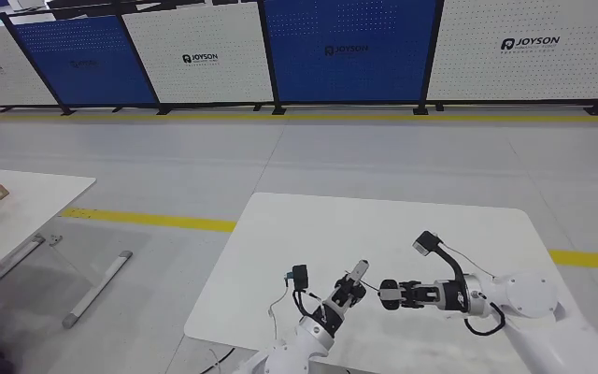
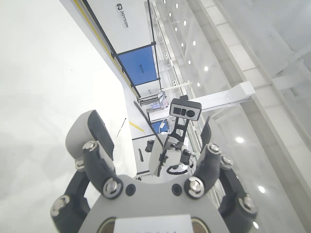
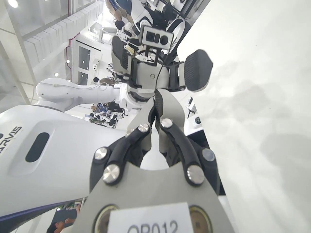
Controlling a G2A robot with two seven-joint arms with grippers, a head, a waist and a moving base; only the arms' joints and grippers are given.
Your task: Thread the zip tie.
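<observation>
Both arms hover over the front part of the white table (image 1: 374, 234). My right gripper (image 3: 156, 95) is shut on a thin black zip tie (image 3: 161, 71), whose free end sticks out toward the left arm. In the left wrist view the zip tie (image 2: 145, 120) rises as a dark strip from the shut right gripper (image 2: 159, 156). My left gripper (image 2: 150, 116) faces it, open, with the tie's free end between its pads. From above, the left gripper (image 1: 355, 279) and right gripper (image 1: 386, 294) are nearly tip to tip. The open left gripper (image 3: 158, 59) shows beyond the tie.
A thin dark strip (image 2: 121, 128) lies on the table beyond the grippers. The table's front edge runs close below both arms. A second white table (image 1: 37, 196) stands at the left. Blue and white panels (image 1: 346, 47) line the back.
</observation>
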